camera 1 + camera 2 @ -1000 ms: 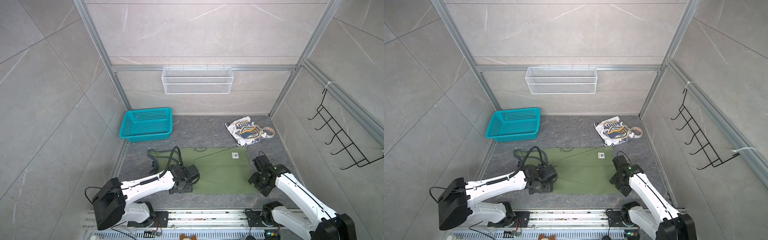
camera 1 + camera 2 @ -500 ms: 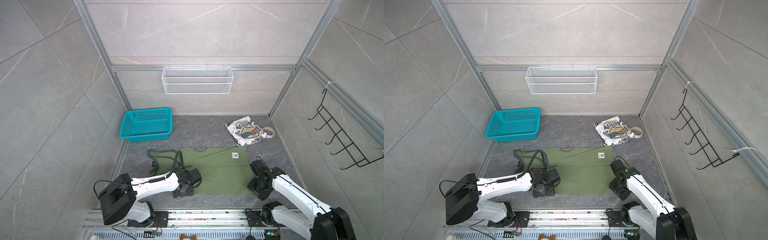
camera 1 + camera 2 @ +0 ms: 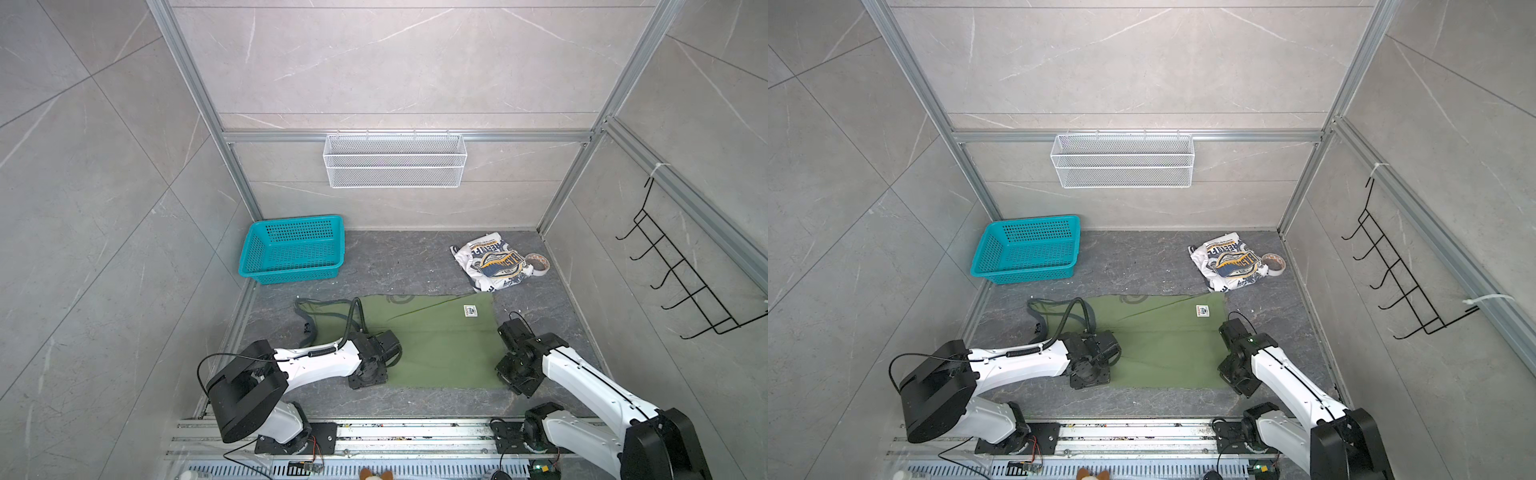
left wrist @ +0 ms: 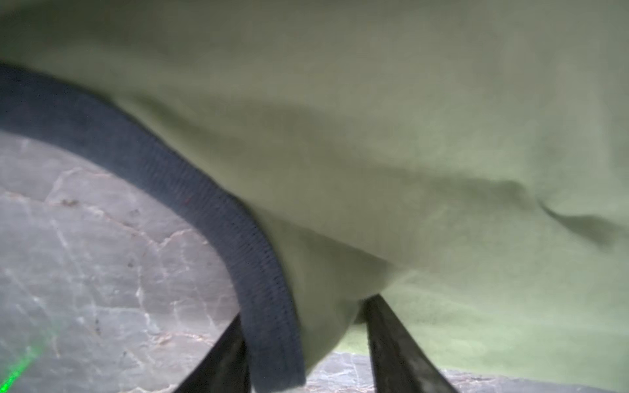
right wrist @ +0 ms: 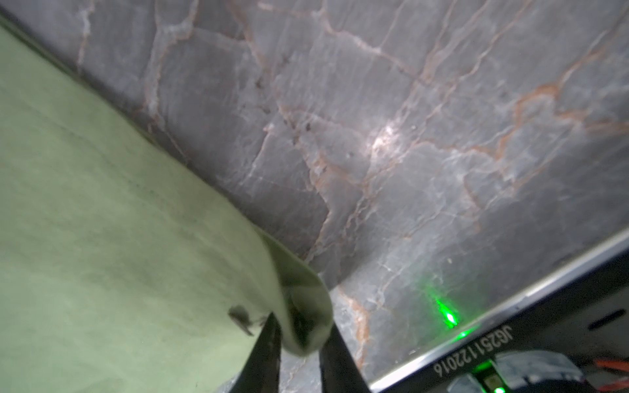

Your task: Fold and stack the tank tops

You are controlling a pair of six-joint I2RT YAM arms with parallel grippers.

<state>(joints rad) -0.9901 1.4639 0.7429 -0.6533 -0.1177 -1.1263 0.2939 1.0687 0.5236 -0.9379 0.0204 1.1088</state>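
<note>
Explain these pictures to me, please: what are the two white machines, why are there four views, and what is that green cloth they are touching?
The white machines are robot arms, a left arm and a right arm, each ending in a two-fingered gripper. Both top views come from two cameras overhead, looking down on the whole grey table. The two close-ups come from cameras on the arms' wrists. On the table lie a green tank top spread flat, a bunched white tank top at the back, a roll of tape beside it, and a teal basket. The left gripper is closing on the green one's dark-trimmed edge; the right gripper pinches a plain corner at its other end.
</note>
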